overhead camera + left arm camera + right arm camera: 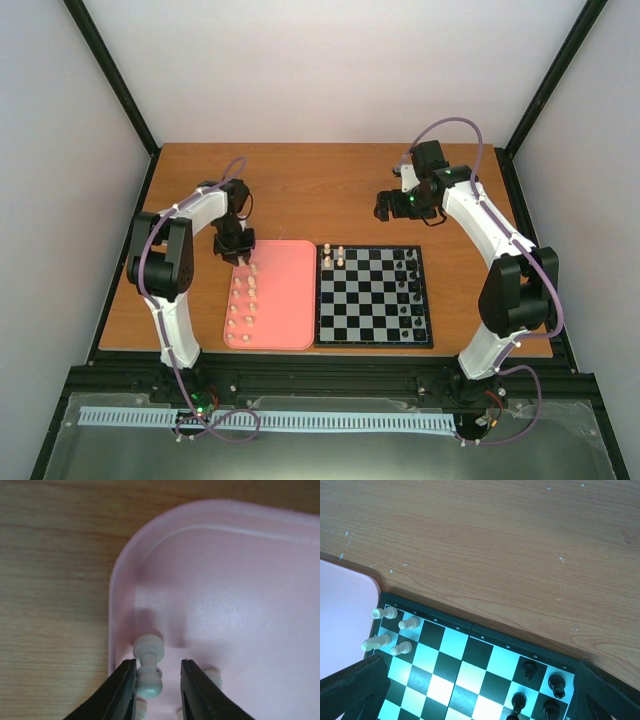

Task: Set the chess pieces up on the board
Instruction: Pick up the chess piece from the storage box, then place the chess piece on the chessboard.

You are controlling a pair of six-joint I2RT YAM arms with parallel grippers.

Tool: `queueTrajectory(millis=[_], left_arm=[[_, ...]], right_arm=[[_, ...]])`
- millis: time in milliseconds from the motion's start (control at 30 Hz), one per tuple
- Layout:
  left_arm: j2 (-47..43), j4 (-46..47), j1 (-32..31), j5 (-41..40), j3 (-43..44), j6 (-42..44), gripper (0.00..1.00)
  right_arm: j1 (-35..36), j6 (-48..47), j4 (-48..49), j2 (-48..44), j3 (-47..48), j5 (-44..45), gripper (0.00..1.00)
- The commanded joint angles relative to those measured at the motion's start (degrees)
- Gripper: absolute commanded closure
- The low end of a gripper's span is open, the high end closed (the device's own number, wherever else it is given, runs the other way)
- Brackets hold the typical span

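Note:
In the left wrist view a cream-white chess piece (149, 676) stands in the far left corner of the pink tray (225, 580). My left gripper (158, 664) straddles it. The left finger (116, 692) touches the piece and a gap shows on the right side, so the jaws are open. More cream pieces (241, 300) stand in two columns on the tray (290, 300). The board (375, 344) lies to the right, with several cream pieces (334, 255) at its far left corner. My right gripper (385, 205) hovers wide open and empty past the board's far edge.
Black pieces (408, 285) line the board's right side and also show in the right wrist view as black pieces (528, 670). There the cream pieces (409, 624) sit on the board (485, 631) beside the tray's corner (340, 605). Bare wooden table (320, 190) lies beyond.

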Motion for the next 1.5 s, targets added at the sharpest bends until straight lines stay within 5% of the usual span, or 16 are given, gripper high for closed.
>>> queueTrajectory(millis=[0,533,767,1167,1467], left_arm=[[1.42,0.32,0.31,-0.76,3.47,0.34,0.73],[0.86,-0.56,0.29,-1.86,2.75,1.17,0.98],[-2.57,-7.69,-0.69,-3.89,10.32,2.71,0.99],[-0.45,-14.79,-18.82,2.33,26.95,-0.97,0.99],[2.1,-13.34,-31.93,3.81,28.0,-0.98,0.99]], right_arm=[[-0.48,-0.15,-0.26,0.83,1.49,0.51,0.0],[-0.44,-0.04,-0.26,1.58,1.81,0.48,0.0],[-0.48,0.06,-0.25,1.04,1.85,1.42,0.0],[-0.47,0.81,-0.83,1.11,2.09,2.73,0.0],[-0.48,0.81,-0.53,0.9,1.71,2.97,0.0]])
